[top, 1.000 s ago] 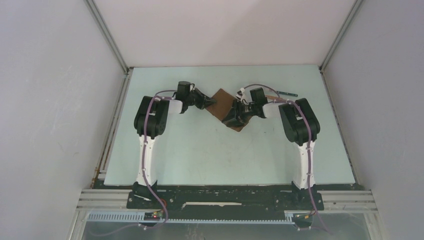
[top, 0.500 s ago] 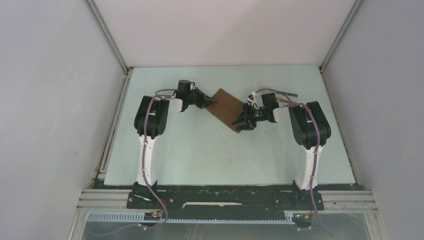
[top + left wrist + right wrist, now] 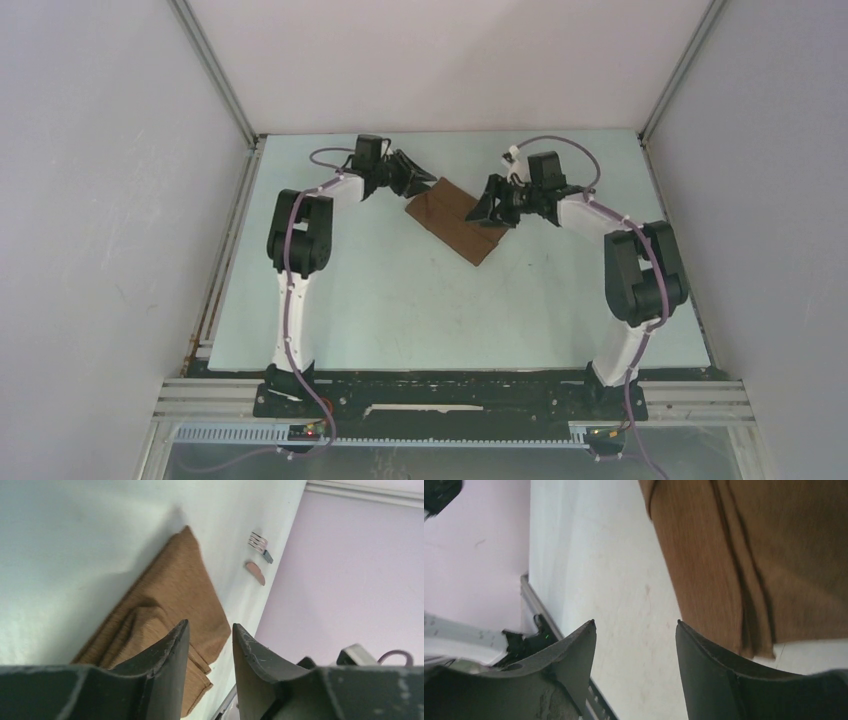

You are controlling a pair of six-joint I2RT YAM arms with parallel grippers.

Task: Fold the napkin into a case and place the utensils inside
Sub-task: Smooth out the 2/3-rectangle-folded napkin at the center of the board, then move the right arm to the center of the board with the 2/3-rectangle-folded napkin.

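The brown napkin (image 3: 455,225) lies folded into a narrow oblong case at the far middle of the table, with layered edges showing in the left wrist view (image 3: 170,595) and the right wrist view (image 3: 749,555). My left gripper (image 3: 425,183) is open and empty just above the case's far left end (image 3: 210,627). My right gripper (image 3: 482,210) is open and empty above the case's right part. The fork (image 3: 260,544), with a silver head and dark handle, and the reddish-brown knife (image 3: 255,573) lie beyond the cloth near the right wall. The right arm hides them in the top view.
The pale table (image 3: 400,300) is boxed in by grey walls on the left, back and right. A metal rail (image 3: 539,612) runs along the table's edge. Both arm bases stand at the near edge.
My right gripper has drawn back off the cloth toward the far right, leaving it as a narrower oblong. My left gripper has moved a little farther back and now stands open.
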